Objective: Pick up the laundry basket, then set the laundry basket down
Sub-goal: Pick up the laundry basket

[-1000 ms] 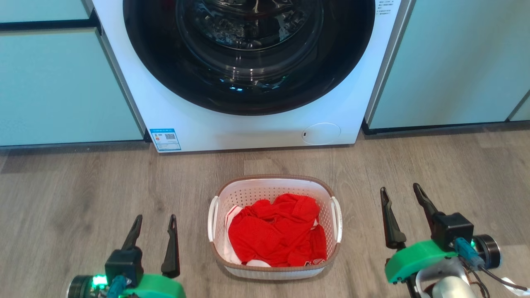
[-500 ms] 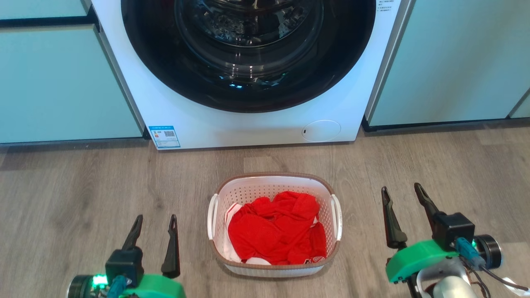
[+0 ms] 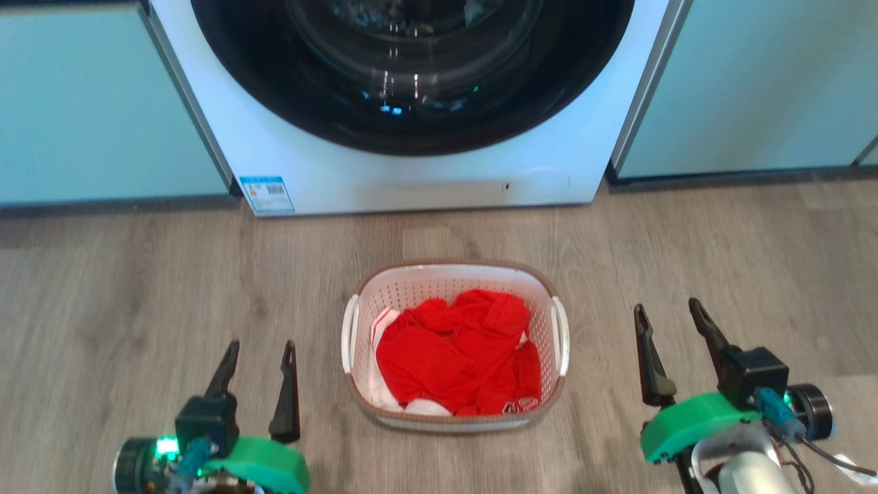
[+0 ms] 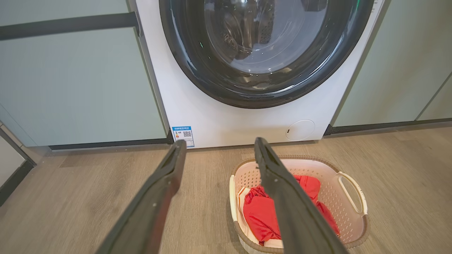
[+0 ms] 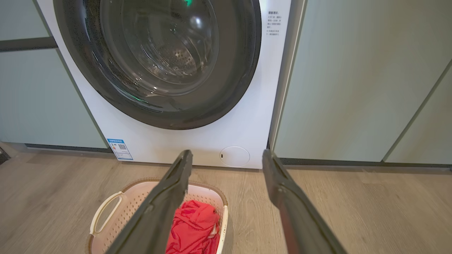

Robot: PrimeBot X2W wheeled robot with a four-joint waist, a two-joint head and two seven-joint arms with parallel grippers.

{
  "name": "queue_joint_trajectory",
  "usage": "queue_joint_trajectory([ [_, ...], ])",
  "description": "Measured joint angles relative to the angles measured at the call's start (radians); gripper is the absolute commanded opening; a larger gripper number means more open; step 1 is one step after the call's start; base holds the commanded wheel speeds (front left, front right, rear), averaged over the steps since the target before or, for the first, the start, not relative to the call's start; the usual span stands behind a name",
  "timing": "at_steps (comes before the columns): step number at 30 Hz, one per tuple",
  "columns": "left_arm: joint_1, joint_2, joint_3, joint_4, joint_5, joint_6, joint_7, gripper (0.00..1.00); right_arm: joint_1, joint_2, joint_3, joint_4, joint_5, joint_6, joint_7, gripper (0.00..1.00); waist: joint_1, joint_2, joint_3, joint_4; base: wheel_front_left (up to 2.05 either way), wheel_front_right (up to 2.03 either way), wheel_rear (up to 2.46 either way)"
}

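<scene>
The laundry basket (image 3: 446, 291) sits flat on the wood floor (image 3: 137, 309), a little way in front of the washing machine (image 3: 411, 182). It is in the middle, between the two arms. The left fingers (image 3: 286, 398) point forward, high above the floor, to its left. The right fingers (image 3: 648, 363) point forward to its right. Both are still well above the basket and do not touch it. Both pairs of fingers are spread apart and hold nothing.

I think they are set like this so that each pair can go to one handle. Then the basket can go up evenly and not tip. The lift is not begun yet.

The basket is small and white, with round corners. Its walls are full of little holes. A brown band runs round the top. There is a white handle on the left (image 3: 349, 333) and one on the right (image 3: 561, 336). Inside lies a heap of red clothes (image 3: 456, 357), with a bit of white cloth peeking out. The clothes lie below the rim, so I think they will not fall out.
</scene>
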State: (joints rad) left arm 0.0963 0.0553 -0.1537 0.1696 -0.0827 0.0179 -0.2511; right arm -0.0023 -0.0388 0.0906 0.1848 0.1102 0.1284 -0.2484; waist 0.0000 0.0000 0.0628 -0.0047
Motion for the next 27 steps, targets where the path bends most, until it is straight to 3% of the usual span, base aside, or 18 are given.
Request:
queue_joint_trajectory([
  [17,-0.287,-0.008,-0.024,0.130,-0.042,0.000,-0.001,1.00,-0.274,-0.004,-0.042,0.100,-0.023,0.000,0.000,1.00,0.0002,0.0000,0.277,0.010,0.00,0.00,0.00],
  [27,-0.472,-0.016,-0.041,0.262,-0.061,-0.010,-0.001,1.00,-0.465,-0.006,-0.072,0.258,-0.021,0.000,0.000,1.00,0.0002,0.0000,0.476,0.023,0.00,0.00,0.00],
])
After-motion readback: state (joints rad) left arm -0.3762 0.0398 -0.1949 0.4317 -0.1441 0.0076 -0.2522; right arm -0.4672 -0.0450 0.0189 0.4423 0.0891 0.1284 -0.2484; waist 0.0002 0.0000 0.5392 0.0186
